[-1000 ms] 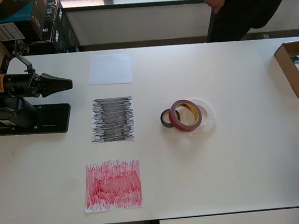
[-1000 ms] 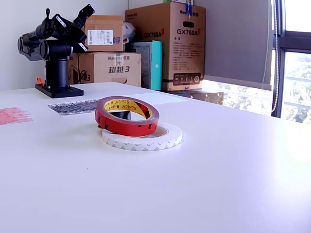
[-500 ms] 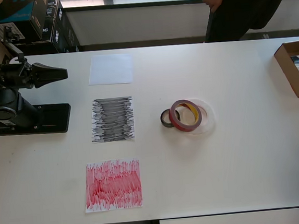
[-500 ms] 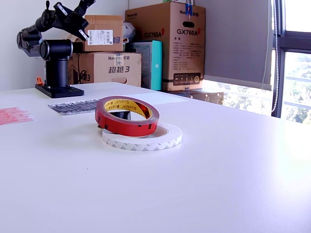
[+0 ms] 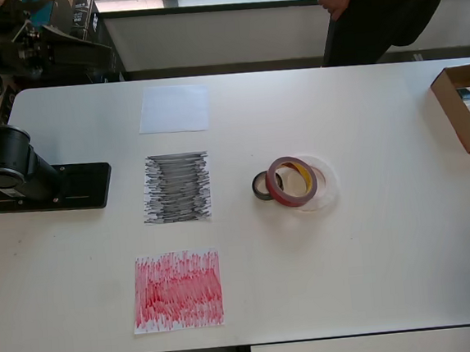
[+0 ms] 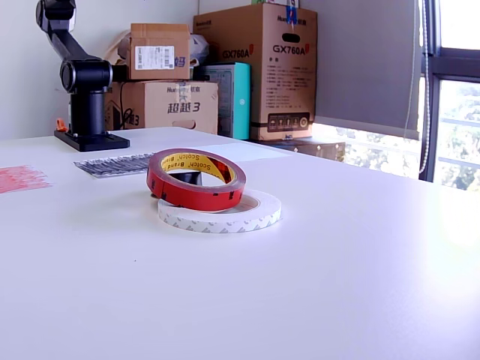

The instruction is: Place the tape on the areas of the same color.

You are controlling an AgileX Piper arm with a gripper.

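hovering high at the top-left corner of the overhead view, the gripper (image 5: pixel 97 58) shows only as a dark blurred shape against the stacked boxes, and it cannot be told whether its jaws are spread or pressed together. it holds nothing that can be seen. in the exterior view the gripper is out of frame; only the arm's upright links (image 6: pixel 75 71) rise from the black base plate (image 5: pixel 75 187), which sits on the white counter (image 5: pixel 373 246) at the overhead view's left.

just right of the base in the overhead view lies a column of three paper sheets, apart from each other: the plain white sheet (image 5: pixel 175 109) farthest up, the black-scribbled sheet (image 5: pixel 177 188) in the middle, the red-scribbled sheet (image 5: pixel 178 290) nearest the bottom edge. all three are bare.

well to the right of the sheets, near the counter's middle, the three tape rolls sit bunched together. the wide white ring (image 5: pixel 324 183) lies flat; the dark-red roll (image 6: pixel 193 178) with its yellowish inside rests tilted on it, one edge on the ring; the small black roll (image 5: pixel 259 187) touches the red roll on the side toward the sheets.

an open cardboard box (image 5: pixel 456 107) sits at the counter's right edge in the overhead view, and a person (image 5: pixel 384 2) stands behind the far edge.
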